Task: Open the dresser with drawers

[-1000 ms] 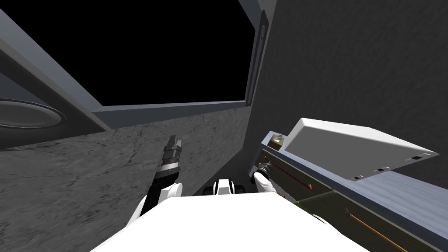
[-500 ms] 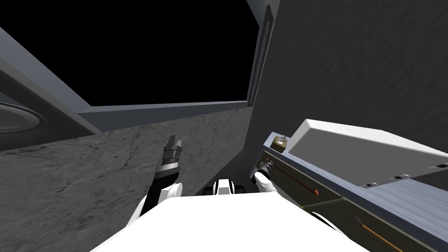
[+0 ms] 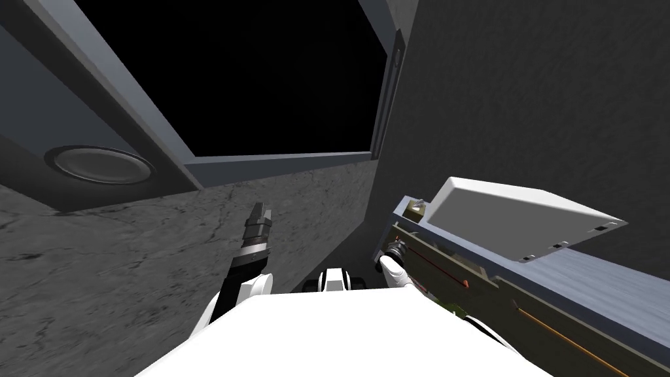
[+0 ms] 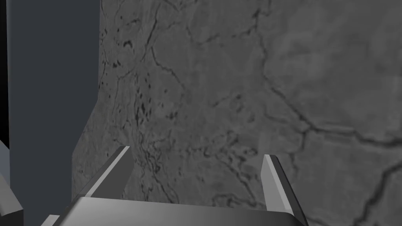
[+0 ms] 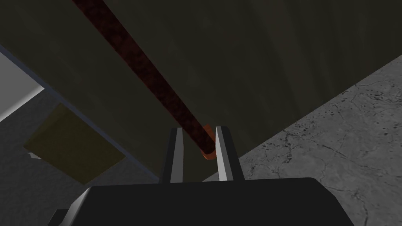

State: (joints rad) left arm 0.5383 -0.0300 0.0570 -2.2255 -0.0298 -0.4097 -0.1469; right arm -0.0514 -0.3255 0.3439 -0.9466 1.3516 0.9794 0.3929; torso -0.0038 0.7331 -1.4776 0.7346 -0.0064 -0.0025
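Right gripper (image 5: pixel 198 151) is narrowed onto the rod handle (image 5: pixel 157 86). The rod is slim, round and dark red, with an orange end cap, and the thin fingers press its two sides just short of that cap. The handle crosses a flat, dark olive drawer front. The dresser (image 3: pixel 504 301) stands at the robot's right against a rough dark wall. Its smooth blue-grey top carries a white slab-shaped box (image 3: pixel 517 219). Left gripper (image 4: pixel 196 172) is spread wide, holding nothing, over the grey, cracked stone floor (image 4: pixel 275 78). A black area (image 3: pixel 262 78) lies beyond a grey frame.
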